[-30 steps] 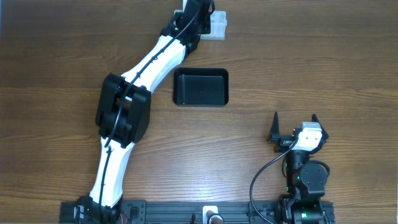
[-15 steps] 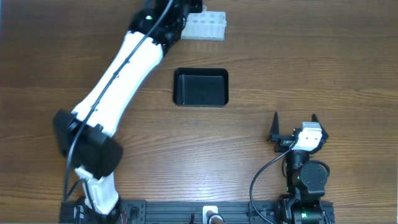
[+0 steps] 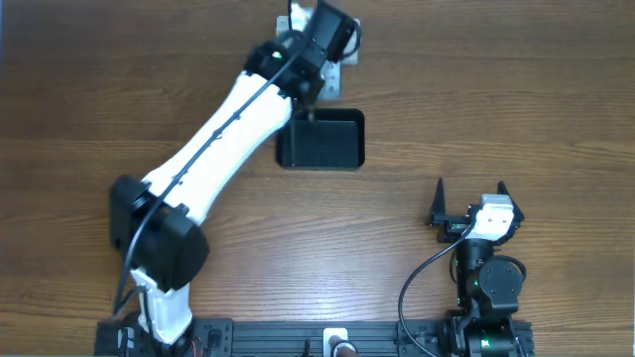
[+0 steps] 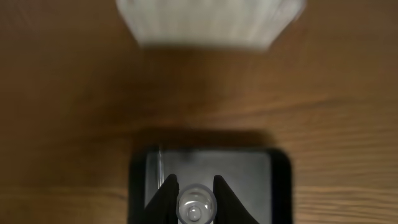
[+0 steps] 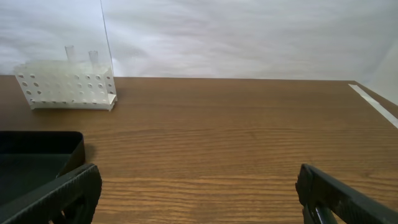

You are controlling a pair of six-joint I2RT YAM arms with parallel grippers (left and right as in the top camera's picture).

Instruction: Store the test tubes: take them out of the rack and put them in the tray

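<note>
As the left hand (image 4: 194, 190) pinches it, the test tube (image 4: 196, 206) looks clear, round-mouthed.

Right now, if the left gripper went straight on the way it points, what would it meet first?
Probably the black tray: the left gripper, shut on a test tube, points down into it. The tube's end would touch first; depth unclear.

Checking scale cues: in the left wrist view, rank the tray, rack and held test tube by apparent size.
1. tray, cut off by the edge.
2. rack, cut off too, so a close call.
3. test tube, seen end-on in the left gripper.
</note>
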